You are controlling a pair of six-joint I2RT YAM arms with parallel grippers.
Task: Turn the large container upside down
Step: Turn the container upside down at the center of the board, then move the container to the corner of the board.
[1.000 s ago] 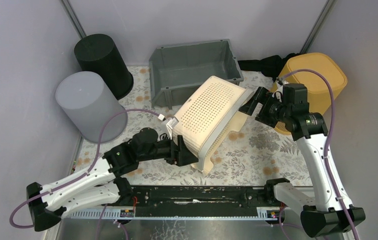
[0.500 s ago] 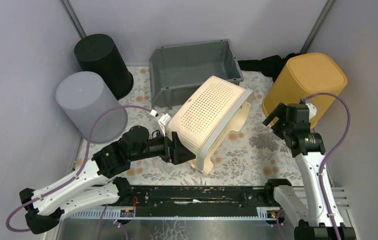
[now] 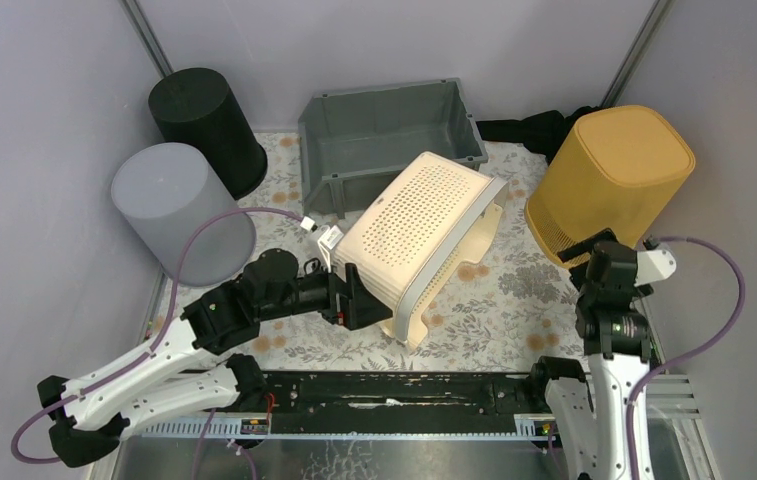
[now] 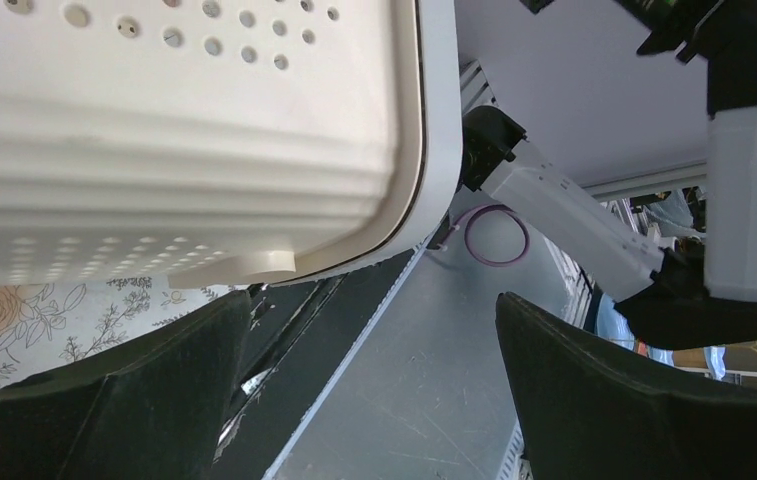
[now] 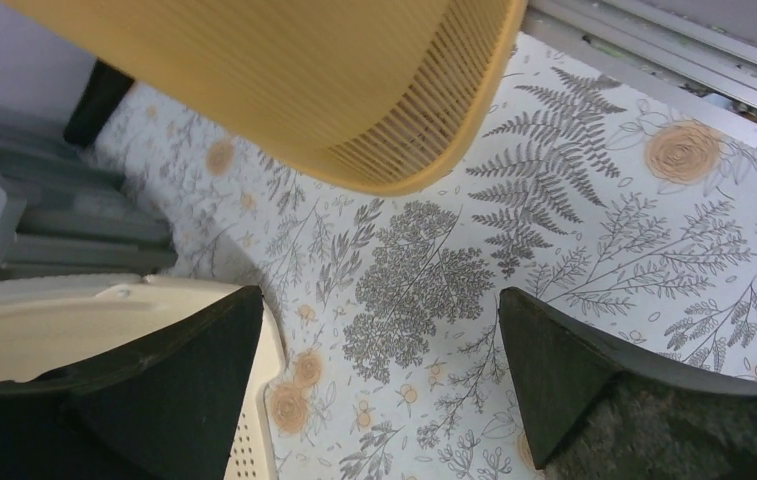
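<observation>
Since the large container (image 3: 417,235) props itself tilted, perhaps against the grey bin (image 3: 379,93), left gripper (image 4: 372,300) and right gripper (image 5: 379,292) gape wide, empty.

cream container (image 3: 414,225), mustard bin (image 3: 619,165), black cylinder (image 3: 204,110), grey-and-orange floral tablecloth (image 3: 514,300).

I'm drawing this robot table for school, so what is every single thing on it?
white basket: 1, cream-white with holes, table's middle, tipped, bottom facing up
box bin: 1, dark grey, back middle, open side up
black bin: 1, black, back left, closed end up
round grey bin: 1, light grey, left side, closed end up
yellow bin: 1, yellow-orange, right side, closed end up
black bundle: 1, black, back right; unclear what
tablecloth: 1, white with grey and orange flowers, under everything
left gripper: 1, black, open, beside the white basket
right gripper: 1, black, open, near the yellow bin
</observation>
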